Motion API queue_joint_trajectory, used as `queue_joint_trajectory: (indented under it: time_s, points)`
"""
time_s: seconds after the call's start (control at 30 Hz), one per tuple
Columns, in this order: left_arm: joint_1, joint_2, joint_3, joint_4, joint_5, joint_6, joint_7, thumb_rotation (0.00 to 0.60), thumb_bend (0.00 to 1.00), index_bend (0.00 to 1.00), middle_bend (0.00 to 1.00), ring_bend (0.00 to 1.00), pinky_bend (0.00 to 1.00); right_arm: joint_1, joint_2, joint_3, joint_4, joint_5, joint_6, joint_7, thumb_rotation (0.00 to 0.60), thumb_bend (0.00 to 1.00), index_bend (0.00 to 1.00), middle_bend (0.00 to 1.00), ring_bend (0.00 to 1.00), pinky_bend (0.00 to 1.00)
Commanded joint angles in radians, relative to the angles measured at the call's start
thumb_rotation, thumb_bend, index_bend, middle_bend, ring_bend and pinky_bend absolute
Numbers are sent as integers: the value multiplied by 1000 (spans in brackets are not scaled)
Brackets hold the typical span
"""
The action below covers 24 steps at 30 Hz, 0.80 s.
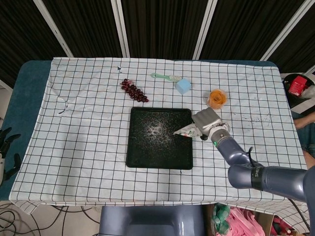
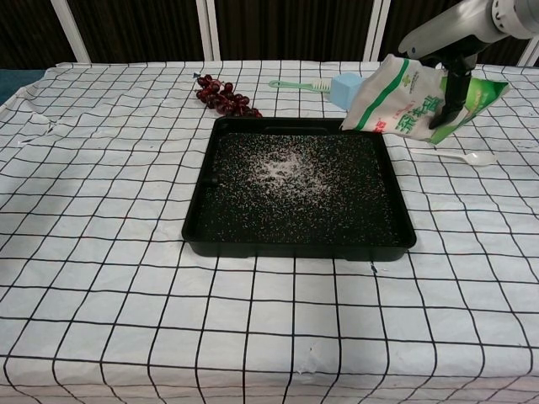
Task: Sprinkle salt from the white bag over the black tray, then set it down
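The black tray (image 1: 147,157) (image 2: 253,240) lies mid-table with white salt grains scattered over its floor, thickest near its upper middle. My right hand (image 1: 208,122) (image 2: 456,77) grips the white bag with green print (image 1: 186,131) (image 2: 402,103) in the air above the tray's far right corner. The bag leans with its lower end toward the tray. My left hand (image 1: 7,147) hangs off the table's left side with its fingers apart, holding nothing; the chest view does not show it.
A bunch of dark red grapes (image 1: 134,90) (image 2: 221,95) lies behind the tray. A green brush (image 1: 165,76), a blue cube (image 1: 183,86) and an orange cup (image 1: 217,98) sit at the back right. A white spoon (image 2: 472,157) lies right of the tray.
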Motion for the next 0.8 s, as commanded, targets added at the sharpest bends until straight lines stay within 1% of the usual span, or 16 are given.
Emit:
queue_joint_trajectory:
  time_s: [0.03, 0.23, 0.27, 0.3, 0.53, 0.8]
  points:
    - [0, 0, 0, 0, 0, 0, 0, 600, 609, 212, 58, 0, 0, 12, -7, -6, -5, 21, 11, -20, 600, 510, 517, 460, 538, 596]
    - [0, 1, 0, -1, 0, 0, -3, 600, 610, 212, 58, 0, 0, 51, -16, -18, -25, 69, 49, -95, 600, 511, 517, 459, 538, 602]
    - [0, 1, 0, -1, 1, 0, -3, 600, 610, 212, 58, 0, 0, 58, -17, -14, -33, 84, 61, -105, 600, 512, 517, 459, 538, 607]
    - [0, 1, 0, -1, 1, 0, -4, 600, 610, 212, 58, 0, 0, 56, -9, 10, -50, 107, 50, -75, 600, 511, 517, 459, 538, 611]
    - [0, 1, 0, -2, 2, 0, -4, 600, 610, 212, 58, 0, 0, 68, -10, 5, -65, 125, 68, -116, 600, 512, 517, 460, 538, 616]
    - [1, 1, 0, -2, 2, 2, -3, 600, 610, 212, 58, 0, 0, 86, -27, -3, -70, 160, 113, -183, 600, 513, 519, 463, 538, 617]
